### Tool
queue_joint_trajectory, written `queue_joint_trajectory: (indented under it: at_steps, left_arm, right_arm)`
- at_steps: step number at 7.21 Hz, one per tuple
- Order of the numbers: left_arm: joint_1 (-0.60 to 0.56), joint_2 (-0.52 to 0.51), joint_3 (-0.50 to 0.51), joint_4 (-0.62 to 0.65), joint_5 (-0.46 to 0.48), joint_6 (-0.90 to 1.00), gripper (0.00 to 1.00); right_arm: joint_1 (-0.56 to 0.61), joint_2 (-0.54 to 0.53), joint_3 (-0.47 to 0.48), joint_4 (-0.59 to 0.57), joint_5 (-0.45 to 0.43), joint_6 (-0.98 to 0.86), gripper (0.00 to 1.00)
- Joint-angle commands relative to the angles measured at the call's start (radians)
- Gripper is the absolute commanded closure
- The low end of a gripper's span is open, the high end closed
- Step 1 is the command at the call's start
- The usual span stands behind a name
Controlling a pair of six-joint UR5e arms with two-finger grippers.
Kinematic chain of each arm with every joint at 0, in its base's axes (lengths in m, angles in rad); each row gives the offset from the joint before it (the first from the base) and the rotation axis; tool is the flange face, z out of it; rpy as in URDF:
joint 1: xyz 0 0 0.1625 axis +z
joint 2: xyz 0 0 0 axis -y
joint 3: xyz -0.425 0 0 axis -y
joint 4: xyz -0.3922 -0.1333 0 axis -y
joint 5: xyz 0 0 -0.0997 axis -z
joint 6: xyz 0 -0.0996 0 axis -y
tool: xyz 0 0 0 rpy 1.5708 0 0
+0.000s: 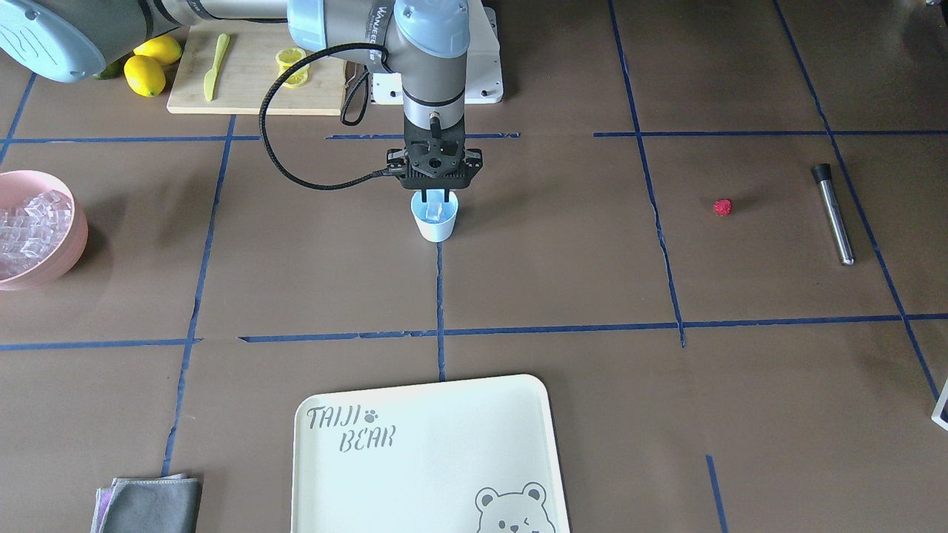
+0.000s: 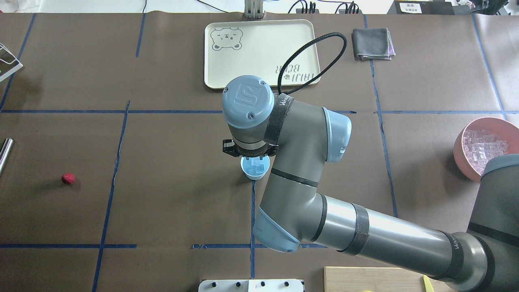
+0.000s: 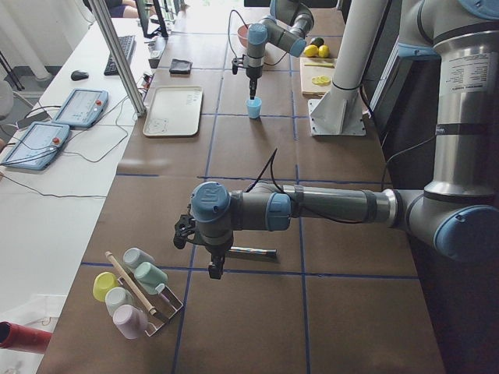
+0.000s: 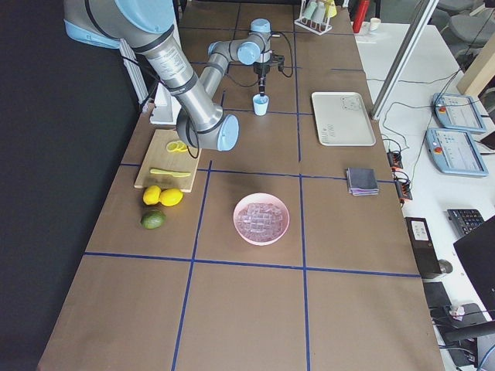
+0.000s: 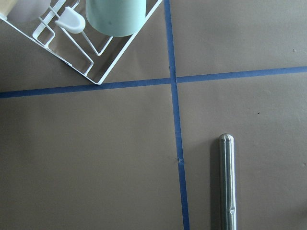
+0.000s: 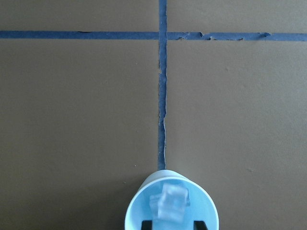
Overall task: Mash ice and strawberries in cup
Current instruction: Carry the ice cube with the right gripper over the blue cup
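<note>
While the right arm reaches in over the middle of the table, the overhead view starts at its left edge with a steel rod (image 2: 5,155). In the front-facing view the rod's long axis runs roughly 12 to 6, with the black cap at the 12 end. The left gripper (image 3: 212,271) hangs high over the table, off to the side of that rod, fingers pointing down. Whether they are spread or pressed together cannot be told.

Next comes the strawberry (image 2: 68,178), a roundish red berry alone on the brown mat, at 9 o'clock from the cup and well apart from it.

The cup (image 2: 254,173) stands upright at the table's centre on a blue tape line, long axis vertical, mouth pointing up. The right gripper (image 1: 436,197) points straight down into that mouth, its fingertips spread and pinching nothing. Ice cubes lie in the cup below them.

At 12 o'clock from the cup sits the tray (image 2: 259,56), and at about 1 o'clock a folded grey cloth (image 2: 371,40). At 3 o'clock, near the right edge, is the pink bowl (image 2: 459,151), heaped with ice cubes (image 2: 484,145).
</note>
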Motion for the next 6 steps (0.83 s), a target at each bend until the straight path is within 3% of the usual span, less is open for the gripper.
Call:
queue_joint_trajectory:
  at_steps: [1,4,6]
  left_arm:
    - [0.000,-0.002,0.005,-0.001,0.000,0.000,0.00]
    - [0.003,-0.009,-0.008,-0.004,0.005,0.003,0.00]
    - [0.032,-0.009,-0.018,-0.165,0.003,-0.008,0.00]
  right_arm:
    - [0.000,-0.001,0.001,0.002,0.000,0.000,0.05]
    - [0.008,-0.004,0.019,0.002,-0.017,0.002,0.01]
    - [0.058,-0.010,0.044,-0.002,-0.035,-0.028,0.01]
